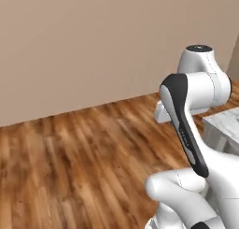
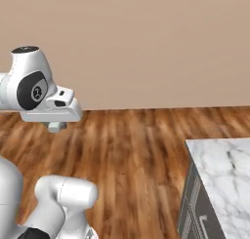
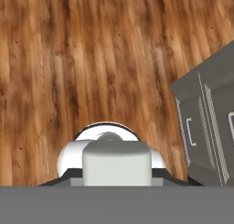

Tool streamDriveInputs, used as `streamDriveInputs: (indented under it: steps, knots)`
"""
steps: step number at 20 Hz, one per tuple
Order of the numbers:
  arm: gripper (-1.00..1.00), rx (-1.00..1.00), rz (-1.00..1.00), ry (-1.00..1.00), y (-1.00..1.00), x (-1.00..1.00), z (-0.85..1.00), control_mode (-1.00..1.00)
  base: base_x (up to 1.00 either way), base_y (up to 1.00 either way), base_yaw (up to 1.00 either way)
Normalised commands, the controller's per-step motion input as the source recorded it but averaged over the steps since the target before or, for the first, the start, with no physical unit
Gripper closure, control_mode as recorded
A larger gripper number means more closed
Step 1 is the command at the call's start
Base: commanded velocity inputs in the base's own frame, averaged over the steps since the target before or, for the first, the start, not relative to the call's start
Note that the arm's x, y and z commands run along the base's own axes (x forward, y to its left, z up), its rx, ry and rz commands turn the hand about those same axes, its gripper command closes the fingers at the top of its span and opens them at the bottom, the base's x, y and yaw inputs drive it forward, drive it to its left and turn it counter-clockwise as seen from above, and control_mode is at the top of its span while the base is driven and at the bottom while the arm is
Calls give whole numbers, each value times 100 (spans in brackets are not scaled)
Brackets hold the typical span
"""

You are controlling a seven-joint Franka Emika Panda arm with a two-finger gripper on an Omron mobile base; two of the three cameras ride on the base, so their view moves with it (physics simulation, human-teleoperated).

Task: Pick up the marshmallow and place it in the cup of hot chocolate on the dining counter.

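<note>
Presently I find the hand (image 2: 57, 127) clamped on the marshmallow (image 3: 116, 166), held above the bare wood floor (image 3: 91, 58), a grey marble-topped cabinet (image 2: 219, 184) off to its right — which way the cup lies from it I cannot tell.

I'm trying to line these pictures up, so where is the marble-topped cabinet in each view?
Left base view: the cabinet is at the right edge, about halfway down.
Right base view: the cabinet is in the lower right corner, with the marble top over a grey front.
Hand view: the cabinet is on the right side, showing its grey front with handles.
Shared landmark: the wood floor beside it in all three.
</note>
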Motion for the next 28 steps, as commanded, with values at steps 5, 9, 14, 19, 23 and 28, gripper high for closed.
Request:
streamDriveInputs:
  steps: [5,9,14,19,23,28]
  knots:
    - [100,0,0,0,0,0,0,100,74,61,-74]
    - [100,0,0,0,0,0,0,100,53,53,-81]
    - [100,0,0,0,0,0,0,100,46,52,-81]
    - [100,0,0,0,0,0,0,100,71,74,-71]
    - [100,0,0,0,0,0,0,100,66,99,-56]
    - [100,0,0,0,0,0,0,100,85,100,-51]
